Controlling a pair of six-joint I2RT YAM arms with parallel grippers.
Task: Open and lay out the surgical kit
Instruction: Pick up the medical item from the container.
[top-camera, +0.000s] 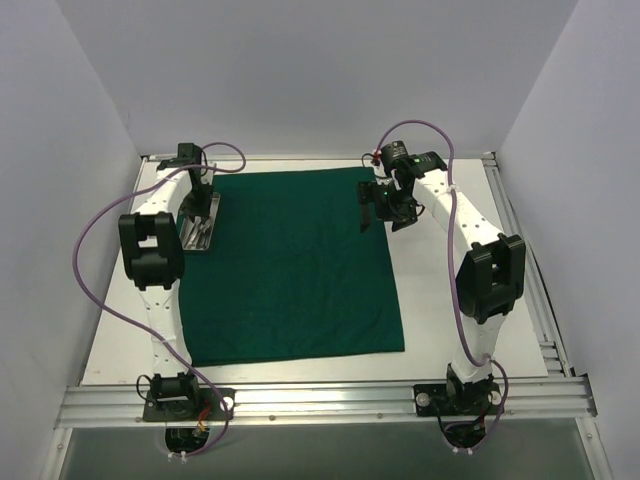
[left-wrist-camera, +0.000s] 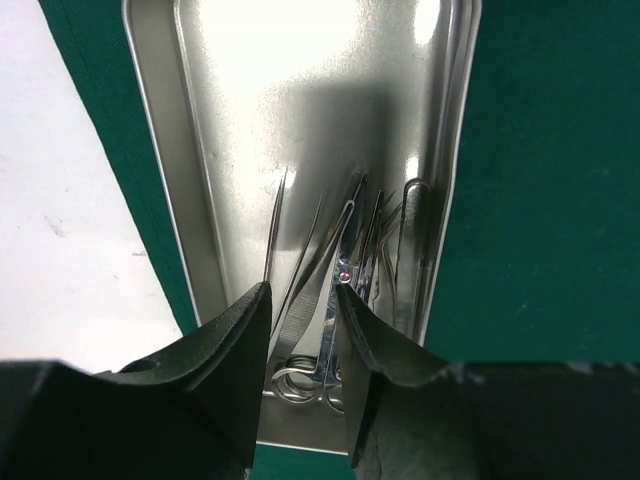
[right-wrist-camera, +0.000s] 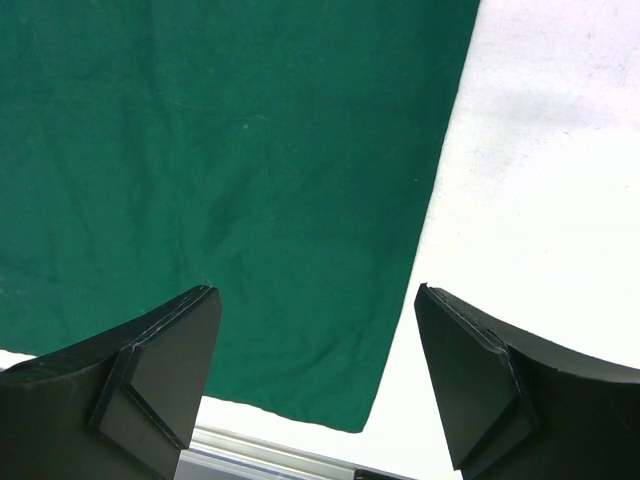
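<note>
The dark green cloth (top-camera: 290, 260) lies spread flat on the white table. The shiny metal tray (top-camera: 197, 235) sits on its far left edge. In the left wrist view the tray (left-wrist-camera: 300, 80) holds tweezers (left-wrist-camera: 301, 318), scissors (left-wrist-camera: 343, 300) with ring handles, and forceps (left-wrist-camera: 385, 250), bunched at its near end. My left gripper (top-camera: 200, 208) hangs low over the tray, its jaws (left-wrist-camera: 303, 290) narrowly open astride the tweezers and scissors. My right gripper (top-camera: 383, 212) is wide open and empty (right-wrist-camera: 316, 290) above the cloth's far right corner (right-wrist-camera: 230, 150).
Bare white table (top-camera: 450, 300) lies right of the cloth and as a strip on its left (left-wrist-camera: 70, 230). An aluminium rail (top-camera: 320, 400) runs along the front, and also shows in the right wrist view (right-wrist-camera: 260, 450). White walls enclose three sides. Purple cables loop off both arms.
</note>
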